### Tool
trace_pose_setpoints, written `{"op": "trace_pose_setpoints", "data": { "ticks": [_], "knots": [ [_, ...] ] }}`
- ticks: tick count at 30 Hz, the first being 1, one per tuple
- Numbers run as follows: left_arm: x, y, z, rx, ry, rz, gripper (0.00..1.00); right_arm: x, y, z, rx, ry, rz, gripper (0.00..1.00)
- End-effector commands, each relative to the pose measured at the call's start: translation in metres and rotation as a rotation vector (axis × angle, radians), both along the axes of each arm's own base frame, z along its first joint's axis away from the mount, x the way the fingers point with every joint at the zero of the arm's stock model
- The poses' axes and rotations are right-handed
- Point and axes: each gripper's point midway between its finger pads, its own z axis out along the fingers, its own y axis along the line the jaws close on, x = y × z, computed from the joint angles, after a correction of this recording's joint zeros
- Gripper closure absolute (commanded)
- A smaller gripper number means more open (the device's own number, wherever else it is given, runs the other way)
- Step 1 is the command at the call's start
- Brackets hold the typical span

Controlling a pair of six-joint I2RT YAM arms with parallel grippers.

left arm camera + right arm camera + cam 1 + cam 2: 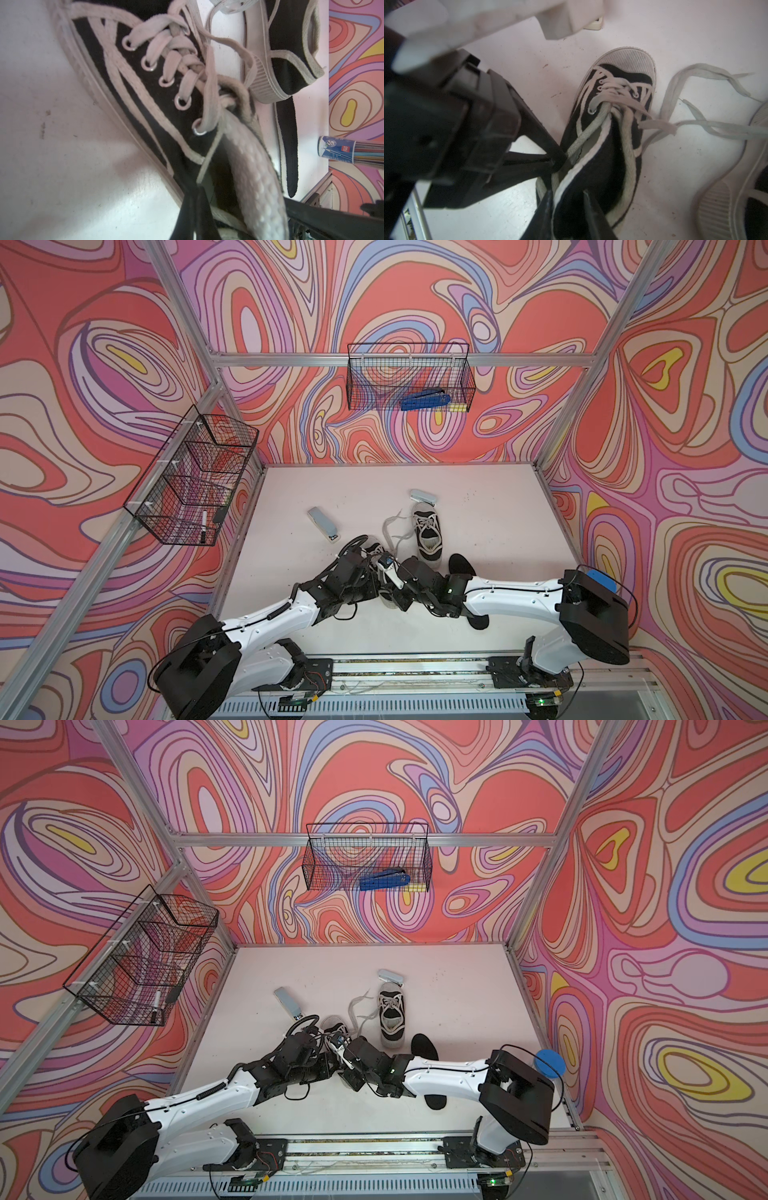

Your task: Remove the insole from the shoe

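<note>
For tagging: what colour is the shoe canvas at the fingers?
Black shoe; clearest in right wrist view.

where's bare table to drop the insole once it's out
Right strip between the upright shoe and the right frame post; far-left corner behind the grey stapler. Crowded mid-table: left gripper and right gripper at the near shoe, loose laces, a spare insole lying out.

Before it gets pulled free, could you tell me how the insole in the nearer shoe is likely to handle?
The insole is probably floppy: it bends and twists where it rises from the shoe. It looks thin, so it is likely light. The shoe may drag along, though the left gripper pinching its collar should help hold it.
</note>
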Motion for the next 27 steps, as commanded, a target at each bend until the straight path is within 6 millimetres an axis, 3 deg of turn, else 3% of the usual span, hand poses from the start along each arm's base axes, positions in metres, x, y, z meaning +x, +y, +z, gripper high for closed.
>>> {"op": "trace_pose_setpoints", "data": {
  "ticks": [1,6,16,23,27],
  "knots": [
    [-0.005,0.005,0.001,0.008,0.016,0.002,1.00,0.009,0.010,0.018,0.040,-0.027,-0.034,0.89],
    [-0.006,0.012,-0.001,0.080,0.016,-0.013,1.00,0.011,0.014,0.046,0.079,0.024,-0.080,1.00],
    [-0.007,0.021,-0.009,0.144,0.031,-0.013,1.00,-0.007,0.012,0.106,0.097,0.233,-0.092,1.00],
    [0.008,0.020,0.012,0.148,0.009,0.021,1.00,-0.033,0.006,0.120,0.110,0.487,-0.020,1.00],
    [0.009,0.028,0.016,0.148,0.047,0.078,1.00,-0.049,0.002,0.113,0.081,0.576,0.043,1.00]
  ]
}}
